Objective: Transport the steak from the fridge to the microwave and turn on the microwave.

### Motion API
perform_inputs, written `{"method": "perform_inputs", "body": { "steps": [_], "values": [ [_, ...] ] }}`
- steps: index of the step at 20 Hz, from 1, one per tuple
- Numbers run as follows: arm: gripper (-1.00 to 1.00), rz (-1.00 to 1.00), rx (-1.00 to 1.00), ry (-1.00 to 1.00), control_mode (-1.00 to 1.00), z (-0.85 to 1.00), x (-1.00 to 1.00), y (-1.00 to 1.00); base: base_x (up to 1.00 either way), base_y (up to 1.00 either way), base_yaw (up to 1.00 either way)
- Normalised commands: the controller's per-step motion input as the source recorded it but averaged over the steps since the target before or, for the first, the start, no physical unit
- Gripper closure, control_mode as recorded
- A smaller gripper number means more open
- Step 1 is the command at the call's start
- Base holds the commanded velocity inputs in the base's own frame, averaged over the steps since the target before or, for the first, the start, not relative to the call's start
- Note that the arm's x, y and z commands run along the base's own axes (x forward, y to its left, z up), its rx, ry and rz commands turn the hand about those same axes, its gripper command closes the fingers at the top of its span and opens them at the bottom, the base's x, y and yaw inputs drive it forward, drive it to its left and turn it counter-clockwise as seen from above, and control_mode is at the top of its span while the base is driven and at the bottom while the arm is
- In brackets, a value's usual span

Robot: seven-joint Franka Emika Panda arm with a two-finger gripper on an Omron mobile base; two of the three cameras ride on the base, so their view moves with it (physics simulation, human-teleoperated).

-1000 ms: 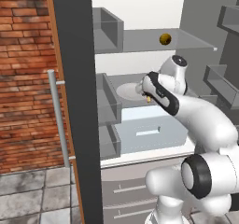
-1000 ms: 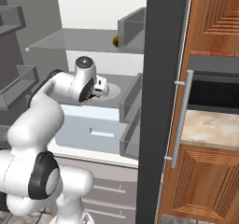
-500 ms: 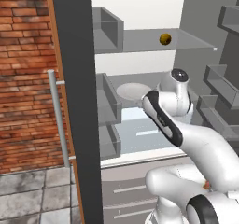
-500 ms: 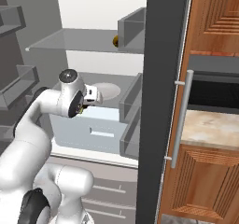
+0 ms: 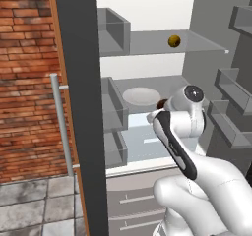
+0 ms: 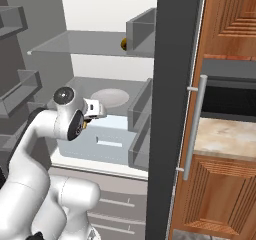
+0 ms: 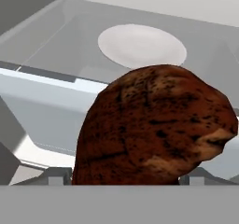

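Steak (image 7: pixel 154 125) sits between the jaws of the gripper (image 6: pixel 94 109), clamped at wide spread, held out in front of the white plate (image 7: pixel 141 45) on the fridge (image 5: pixel 147 43) shelf.

One steak (image 7: pixel 154 125); one white plate (image 7: pixel 141 45); one yellow-orange ball (image 5: pixel 173 41); one fridge (image 5: pixel 78 107)

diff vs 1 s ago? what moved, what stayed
The gripper, closed on the steak, has pulled back out of the fridge toward the base, away from the white plate, and the arm has folded in closer to the cameras. No new grasp or release: the steak was already in the gripper. Unchanged: the plate on its shelf, the yellow-orange ball on the upper shelf, the fridge door open, the base not driven.
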Motion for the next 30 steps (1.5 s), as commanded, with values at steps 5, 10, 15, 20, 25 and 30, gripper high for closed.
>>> {"method": "perform_inputs", "body": {
  "steps": [5, 10, 15, 20, 25, 30],
  "values": [
    [1.00, 0.02, 0.00, -0.10, -1.00, 0.33, -0.03, 0.00, 0.00, 0.00, 0.00],
    [1.00, 0.03, 0.00, -0.09, -1.00, 0.36, -0.06, 0.00, 0.00, 0.00, 0.00],
    [1.00, 0.04, 0.00, -0.15, -1.00, 0.32, -0.19, 0.00, 0.00, 0.00, 0.00],
    [1.00, 0.00, 0.00, 0.00, 1.00, 0.00, 0.00, 0.00, -0.50, 0.00, 0.04],
    [1.00, 0.00, 0.00, 0.00, 1.00, 0.00, 0.00, 0.00, -0.47, 0.00, 0.00],
    [1.00, 0.00, 0.00, 0.00, 1.00, 0.00, 0.00, 0.00, -0.31, 0.00, 0.00]
  ]
}}
